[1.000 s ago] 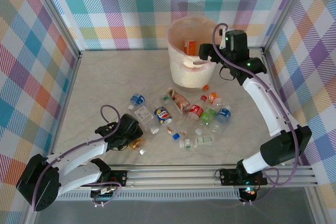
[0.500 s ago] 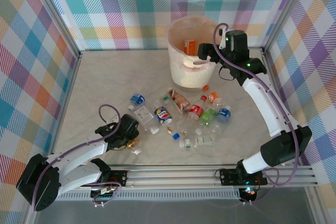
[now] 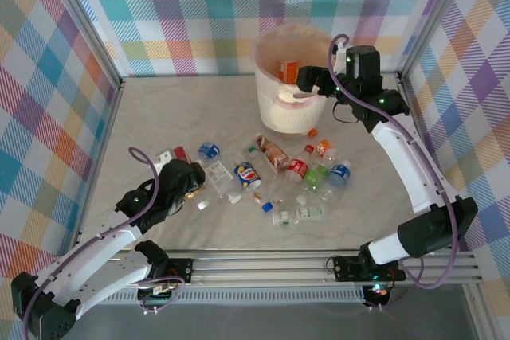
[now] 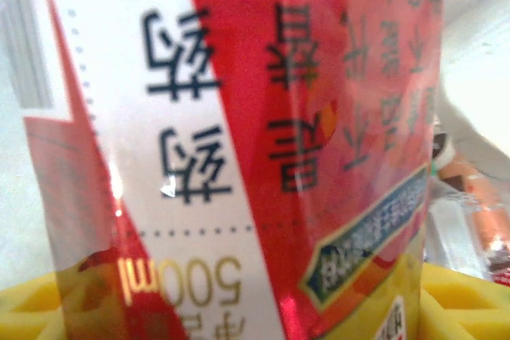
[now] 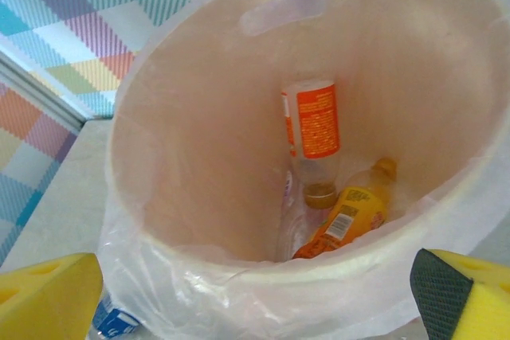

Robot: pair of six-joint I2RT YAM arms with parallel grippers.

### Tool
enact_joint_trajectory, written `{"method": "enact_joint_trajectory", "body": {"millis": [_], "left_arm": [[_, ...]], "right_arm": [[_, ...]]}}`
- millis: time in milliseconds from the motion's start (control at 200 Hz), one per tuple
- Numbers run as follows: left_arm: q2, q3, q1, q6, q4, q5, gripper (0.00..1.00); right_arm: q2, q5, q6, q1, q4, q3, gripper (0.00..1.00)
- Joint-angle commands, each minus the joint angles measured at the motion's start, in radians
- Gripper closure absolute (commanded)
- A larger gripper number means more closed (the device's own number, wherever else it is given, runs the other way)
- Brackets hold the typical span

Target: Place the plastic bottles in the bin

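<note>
My left gripper (image 3: 185, 181) hangs above the table's left part, shut on a red-and-white-labelled plastic bottle (image 3: 166, 157). In the left wrist view that bottle (image 4: 239, 117) sits right between the yellow pads (image 4: 32, 308). Several more plastic bottles lie in a loose cluster mid-table, among them a Pepsi one (image 3: 247, 174), a red-labelled one (image 3: 296, 169) and a blue-labelled one (image 3: 339, 173). The bin (image 3: 271, 113) stands at the back. My right gripper (image 3: 309, 81) hovers open over its rim (image 5: 159, 61), nothing between the pads (image 5: 44, 296). Inside lie an orange-labelled bottle (image 5: 312, 121) and a yellow one (image 5: 343, 216).
A thin plastic liner (image 5: 239, 292) drapes over the bin's near rim. Loose caps (image 3: 202, 205) lie on the marble-patterned table (image 3: 159, 109). Checked walls and metal frame posts (image 3: 84, 17) close in the left, back and right sides.
My left arm has risen and swung left and away from the near edge, carrying the red-labelled bottle up off the table. The right gripper has stayed over the bin.
</note>
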Motion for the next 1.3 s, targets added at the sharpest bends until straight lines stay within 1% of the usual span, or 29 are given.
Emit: {"method": "enact_joint_trajectory", "body": {"millis": [0,75,90,165,285,505,675,895,1100,1295], "left_arm": [[0.037,0.064,-0.012,0.201,0.186,0.008,0.61],[0.078,0.102,-0.012,0.297,0.266,0.043,0.62],[0.086,0.106,-0.012,0.311,0.311,0.05,0.62],[0.118,0.126,-0.011,0.396,0.418,0.1,0.62],[0.167,0.146,-0.009,0.522,0.562,0.215,0.62],[0.252,0.177,0.01,0.641,0.734,0.394,0.62],[0.296,0.213,0.021,0.699,0.781,0.519,0.62],[0.326,0.259,0.027,0.718,0.806,0.613,0.62],[0.353,0.285,0.029,0.718,0.821,0.664,0.62],[0.372,0.301,0.028,0.717,0.826,0.691,0.62]], "right_arm": [[-0.011,-0.119,0.014,-0.002,0.012,0.024,0.0],[-0.007,-0.178,0.027,-0.002,0.021,0.019,0.0],[-0.006,-0.187,0.03,-0.002,0.021,0.018,0.0],[-0.003,-0.233,0.048,-0.002,0.036,0.006,0.0],[0.001,-0.329,0.072,0.0,0.072,-0.02,0.0],[0.022,-0.533,0.086,0.016,0.15,-0.038,0.0],[0.043,-0.635,0.052,0.058,0.174,-0.025,0.0],[0.063,-0.65,-0.02,0.129,0.165,-0.007,0.0],[0.076,-0.723,-0.055,0.171,0.195,-0.013,0.0],[0.094,-0.815,-0.075,0.187,0.242,-0.026,0.0]]}}
